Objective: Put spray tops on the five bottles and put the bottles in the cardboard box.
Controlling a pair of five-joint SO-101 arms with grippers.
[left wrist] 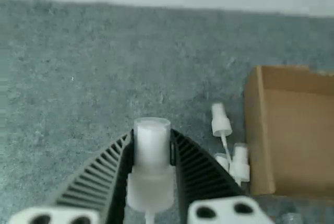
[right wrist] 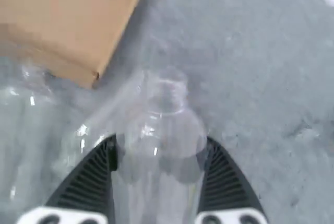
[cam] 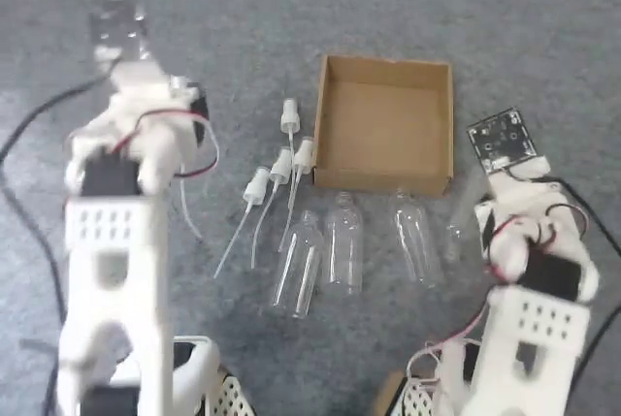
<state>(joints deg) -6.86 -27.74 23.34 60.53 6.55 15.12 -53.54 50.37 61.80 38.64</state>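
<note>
The left gripper [left wrist: 151, 139] is closed most of the way on a white spray top [left wrist: 151, 167], clamping it upright between its ribbed black jaws, its thin tube hanging beneath. The right gripper [right wrist: 160, 145] is closed slightly tighter, its jaws pressed against both sides of a clear bottle [right wrist: 166, 122], whose neck points away from the wrist towards the near right corner of the box.

A grey carpet [cam: 243, 38] covers the table. The open cardboard box [cam: 384, 180] sits on it between the two arms, towards the far side. Just in front of the box, the other bottles [cam: 343, 241] lie on their sides in a loose row. Four loose spray tops [cam: 281, 166] lie clustered beside the box's left wall, tubes trailing towards the arms.
</note>
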